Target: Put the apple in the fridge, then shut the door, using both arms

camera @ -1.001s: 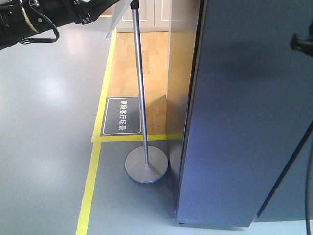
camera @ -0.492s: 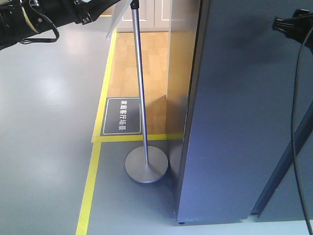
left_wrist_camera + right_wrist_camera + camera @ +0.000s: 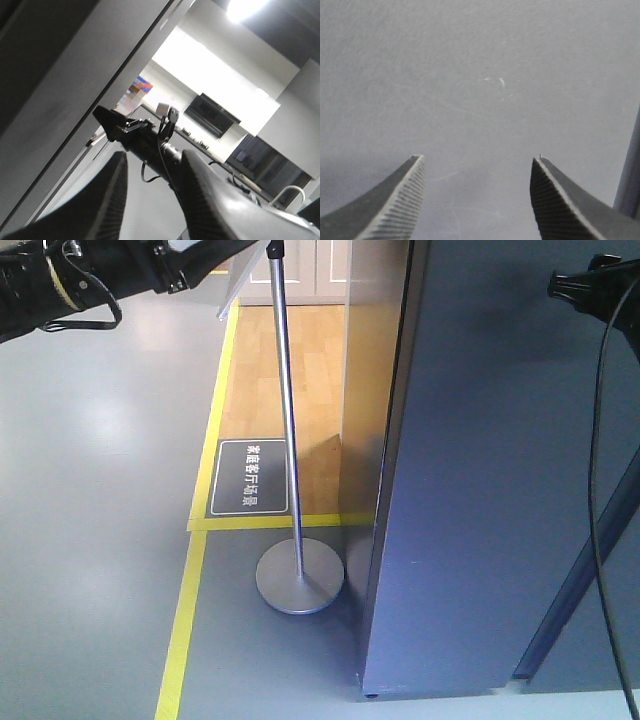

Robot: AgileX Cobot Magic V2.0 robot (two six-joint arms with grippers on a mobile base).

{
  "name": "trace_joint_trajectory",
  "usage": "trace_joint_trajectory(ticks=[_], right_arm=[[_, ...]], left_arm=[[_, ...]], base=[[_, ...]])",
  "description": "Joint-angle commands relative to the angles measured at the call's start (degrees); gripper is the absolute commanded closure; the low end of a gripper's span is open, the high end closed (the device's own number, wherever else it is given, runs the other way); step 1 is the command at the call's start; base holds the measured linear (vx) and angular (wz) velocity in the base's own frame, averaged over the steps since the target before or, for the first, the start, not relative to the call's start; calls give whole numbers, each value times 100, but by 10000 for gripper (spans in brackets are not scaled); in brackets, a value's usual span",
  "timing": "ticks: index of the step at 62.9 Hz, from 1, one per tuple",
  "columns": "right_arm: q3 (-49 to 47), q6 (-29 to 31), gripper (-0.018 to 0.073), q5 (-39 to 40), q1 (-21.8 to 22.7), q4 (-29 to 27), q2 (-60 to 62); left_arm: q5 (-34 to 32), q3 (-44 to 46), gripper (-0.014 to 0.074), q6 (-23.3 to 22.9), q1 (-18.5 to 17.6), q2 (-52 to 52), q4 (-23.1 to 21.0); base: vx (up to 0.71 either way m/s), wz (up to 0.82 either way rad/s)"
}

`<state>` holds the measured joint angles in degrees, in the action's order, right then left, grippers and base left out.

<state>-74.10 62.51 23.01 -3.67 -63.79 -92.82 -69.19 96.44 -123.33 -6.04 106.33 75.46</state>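
**Facing the fridge with both end effectors released**

The left arm (image 3: 70, 280), black with a yellow band, reached across the upper left corner of the front view, high above the grey floor (image 3: 90, 490). Its end effector (image 3: 152, 162) was released: in the left wrist view the two fingers (image 3: 112, 195) stood apart and nothing was held between them. Beyond the gap this camera saw the right arm (image 3: 150, 145), stretched out with its tip near a grey wall of the fridge (image 3: 480, 490).

The right arm showed in the front view only as a black part at the upper right, before the dark blue-grey face of the fridge, with a thin black cable (image 3: 597, 490) hanging down from it. The right end effector (image 3: 477, 165) was also released. Its ribbed fingertips (image 3: 402, 200) were wide apart and pointed straight at a flat grey panel, with nothing between them. I could not tell if they touched the panel, or if it was the door.

The fridge stood at the right, just beside a silver sign pole (image 3: 285, 410) on a round base. The apple's place could not be told.
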Motion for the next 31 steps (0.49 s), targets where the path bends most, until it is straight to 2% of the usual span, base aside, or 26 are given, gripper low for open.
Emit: trace_joint_trajectory(ticks=[1,31], right_arm=[[-201,240,106,55,32,159,224],[-201,424,106,-61,32,12,224]], left_arm=[[-169,169,335,1,8,-284,-302],[-621,169,335,1,8,-284,-315]], base=[[0,0],[0,0]])
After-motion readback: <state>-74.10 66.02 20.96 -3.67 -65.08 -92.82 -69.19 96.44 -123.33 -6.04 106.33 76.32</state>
